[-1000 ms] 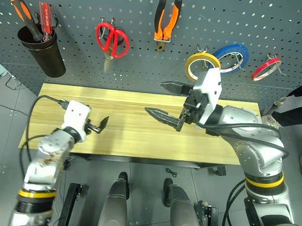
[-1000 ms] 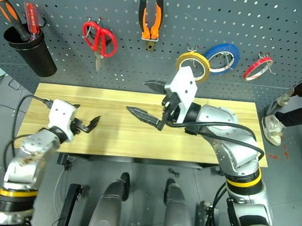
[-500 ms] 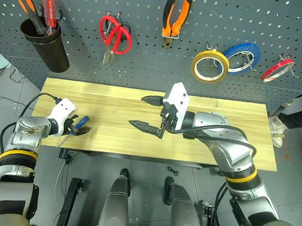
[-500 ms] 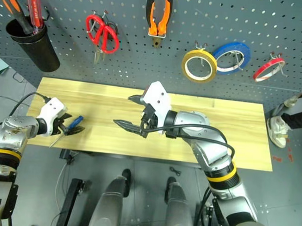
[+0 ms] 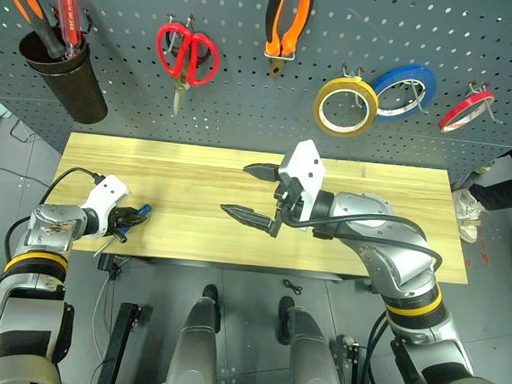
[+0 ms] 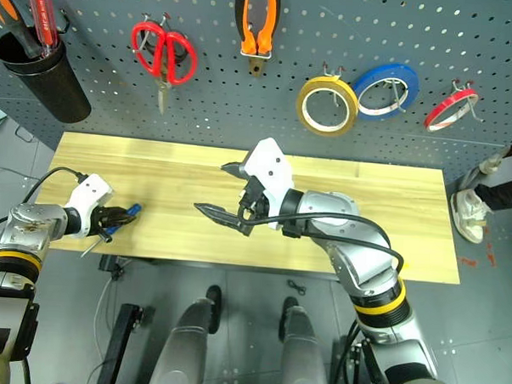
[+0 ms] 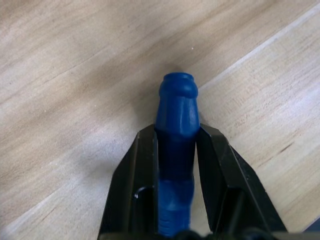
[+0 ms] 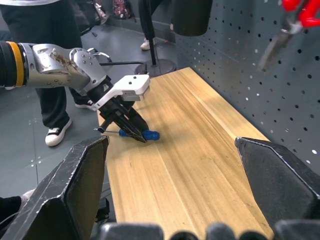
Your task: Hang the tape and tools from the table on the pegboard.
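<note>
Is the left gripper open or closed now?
Closed: the left gripper has its two black fingers pressed on the blue screwdriver handle, on the table.

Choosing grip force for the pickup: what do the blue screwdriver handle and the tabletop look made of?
The screwdriver handle looks like smooth moulded plastic, possibly rubbery: uniform blue, rounded ridged end, soft sheen. The table looks like light wood planks with a matte finish: visible grain lines and seams between boards.

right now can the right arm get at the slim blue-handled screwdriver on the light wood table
Probably not cleanly: the left gripper is already shut on the blue-handled screwdriver at the table's left edge, while the open right gripper hangs mid-table.
</note>
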Motion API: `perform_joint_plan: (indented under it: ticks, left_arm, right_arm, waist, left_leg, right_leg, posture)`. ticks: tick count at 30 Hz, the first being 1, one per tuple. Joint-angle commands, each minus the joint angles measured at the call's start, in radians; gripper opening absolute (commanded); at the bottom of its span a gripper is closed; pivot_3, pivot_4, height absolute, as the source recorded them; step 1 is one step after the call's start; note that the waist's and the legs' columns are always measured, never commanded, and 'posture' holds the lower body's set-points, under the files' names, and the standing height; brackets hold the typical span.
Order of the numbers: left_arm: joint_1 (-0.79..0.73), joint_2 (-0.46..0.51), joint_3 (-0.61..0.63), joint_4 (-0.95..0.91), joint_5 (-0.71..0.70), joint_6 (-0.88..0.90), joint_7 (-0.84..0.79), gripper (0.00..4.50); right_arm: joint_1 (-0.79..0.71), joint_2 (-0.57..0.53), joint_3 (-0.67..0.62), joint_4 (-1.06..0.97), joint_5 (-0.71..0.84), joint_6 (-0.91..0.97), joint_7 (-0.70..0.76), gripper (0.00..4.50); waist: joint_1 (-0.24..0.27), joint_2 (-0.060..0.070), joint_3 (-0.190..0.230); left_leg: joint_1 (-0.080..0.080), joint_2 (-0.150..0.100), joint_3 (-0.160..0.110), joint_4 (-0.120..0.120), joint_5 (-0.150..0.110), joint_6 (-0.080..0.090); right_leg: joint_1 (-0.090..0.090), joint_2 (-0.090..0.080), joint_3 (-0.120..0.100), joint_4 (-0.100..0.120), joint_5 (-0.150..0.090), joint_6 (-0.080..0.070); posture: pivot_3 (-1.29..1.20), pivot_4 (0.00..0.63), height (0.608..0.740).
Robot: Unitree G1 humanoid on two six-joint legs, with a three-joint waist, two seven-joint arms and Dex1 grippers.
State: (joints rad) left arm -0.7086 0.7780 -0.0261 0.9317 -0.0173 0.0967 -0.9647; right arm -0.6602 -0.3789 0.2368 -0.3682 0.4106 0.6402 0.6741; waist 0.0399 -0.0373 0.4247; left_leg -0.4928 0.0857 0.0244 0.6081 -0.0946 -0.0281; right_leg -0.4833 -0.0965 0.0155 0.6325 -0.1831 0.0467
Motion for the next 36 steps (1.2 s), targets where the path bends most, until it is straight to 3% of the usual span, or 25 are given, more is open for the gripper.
perform_joint_plan:
  ticks: [1,5,10,14,22,27,32,36]
  left_arm:
    - [0.033,-0.004,0.035,-0.132,-0.044,0.051,-0.018,0.61]
    - [0.106,-0.014,0.110,-0.486,-0.155,0.210,-0.002,0.61]
    - [0.181,-0.041,0.265,-1.005,-0.396,0.495,0.083,0.61]
    - [0.126,-0.066,0.375,-1.164,-0.527,0.599,0.191,0.61]
    - [-0.289,-0.076,0.420,-0.959,-0.442,0.464,0.484,0.61]
    - [-0.509,-0.052,0.367,-0.670,-0.298,0.218,0.552,0.61]
    - [-0.564,-0.056,0.323,-0.426,-0.208,-0.026,0.534,0.61]
    - [-0.537,-0.061,0.321,-0.332,-0.181,-0.118,0.557,0.61]
  right_arm:
    - [-0.005,-0.001,-0.032,-0.027,0.009,-0.042,0.019,4.50]
    - [-0.019,0.012,-0.108,-0.054,0.089,-0.049,0.047,4.50]
    - [-0.115,0.027,-0.260,-0.097,0.298,0.049,0.013,4.50]
    - [-0.242,0.055,-0.345,-0.041,0.375,0.054,-0.059,4.50]
    - [-0.439,0.101,-0.363,0.095,0.329,-0.067,-0.106,4.50]
    - [-0.451,0.113,-0.364,0.122,0.315,-0.100,-0.125,4.50]
    - [-0.442,0.107,-0.363,0.115,0.302,-0.095,-0.153,4.50]
    - [-0.425,0.092,-0.362,0.099,0.295,-0.083,-0.171,4.50]
  waist:
    - [0.001,0.000,0.000]
    - [0.005,-0.002,-0.002]
    - [0.004,-0.004,-0.005]
    - [0.000,-0.008,-0.024]
    - [0.011,-0.016,-0.059]
    - [0.023,-0.016,-0.071]
    - [0.029,-0.016,-0.083]
    - [0.027,-0.016,-0.084]
  left_leg:
    - [0.000,0.000,0.000,0.000,0.000,0.000]
    - [-0.002,0.000,0.000,0.000,0.001,-0.001]
    - [-0.006,0.000,-0.002,0.000,0.002,-0.004]
    - [-0.006,-0.001,-0.002,-0.001,0.003,-0.005]
    - [-0.008,-0.001,-0.003,-0.001,0.008,-0.010]
    - [-0.008,-0.001,-0.003,-0.001,0.008,-0.010]
    - [-0.008,-0.001,-0.002,-0.001,0.008,-0.010]
    - [-0.008,-0.001,-0.002,-0.001,0.008,-0.010]
  right_leg:
    - [0.000,0.000,0.000,0.000,0.000,0.000]
    - [0.000,0.000,-0.001,-0.002,0.004,0.006]
    - [-0.001,0.000,-0.002,-0.004,0.010,0.004]
    - [-0.002,0.000,-0.002,-0.006,0.011,0.005]
    - [-0.001,0.002,-0.003,-0.009,0.016,0.008]
    - [0.000,0.002,-0.004,-0.010,0.019,0.005]
    - [0.000,0.002,-0.004,-0.009,0.019,0.005]
    - [0.000,0.002,-0.004,-0.009,0.019,0.004]
  posture:
    - [0.10,0.460,0.740]
    - [0.11,0.399,0.740]
    - [0.13,0.318,0.740]
    - [0.16,0.276,0.740]
    - [0.19,0.231,0.740]
    - [0.17,0.231,0.740]
    - [0.12,0.234,0.740]
    - [0.11,0.236,0.740]
